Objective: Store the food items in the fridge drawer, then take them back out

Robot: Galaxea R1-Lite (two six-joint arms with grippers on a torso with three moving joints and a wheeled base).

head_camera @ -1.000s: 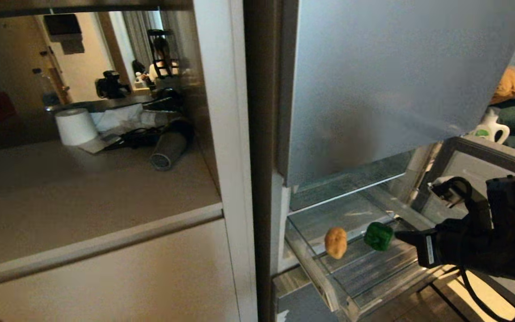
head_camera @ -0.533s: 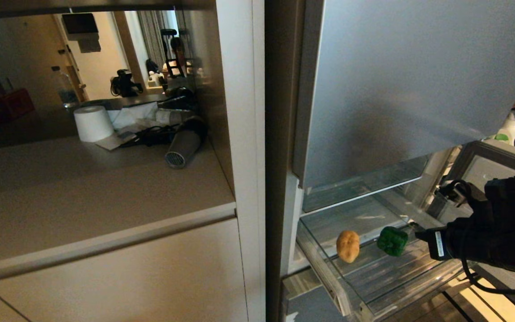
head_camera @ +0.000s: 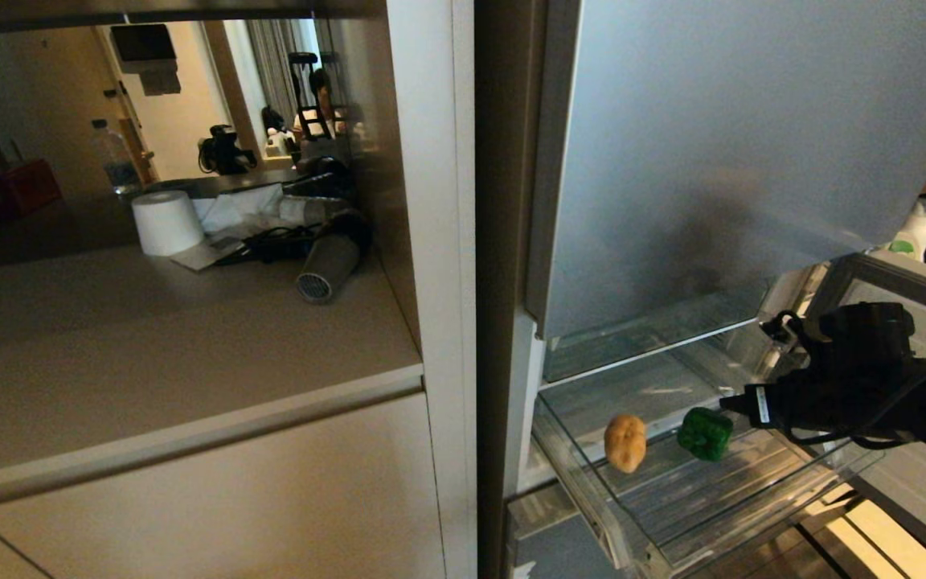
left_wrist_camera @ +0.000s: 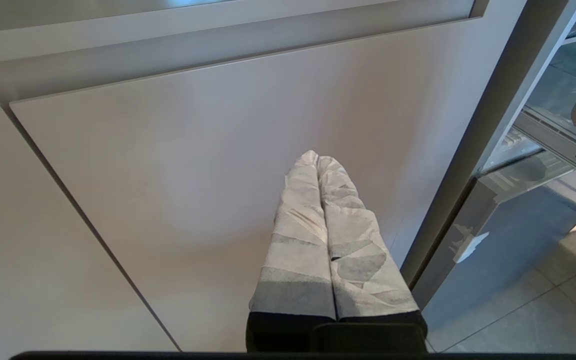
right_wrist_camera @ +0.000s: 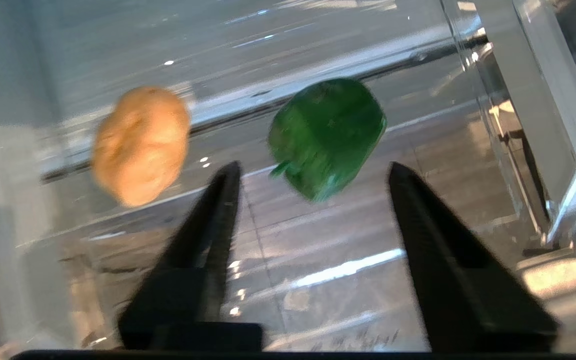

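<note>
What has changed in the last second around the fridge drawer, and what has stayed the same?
The right gripper has opened: its fingers now stand apart, aimed at the green pepper without touching it, and the arm sits lower over the fridge drawer. Between the first two pictures the whole view shifted, so the camera moved. The pepper and the potato lie in the drawer as before. The left gripper stays shut by the cabinet door.

Drawer [head_camera: 656,547]: clear glossy plastic, ridged floor. Pepper [head_camera: 705,433]: glossy green. Potato [head_camera: 625,442]: matt tan, rough. Fridge door [head_camera: 720,145]: brushed silver-grey metal. Cabinet [left_wrist_camera: 193,175]: matt beige.
</note>
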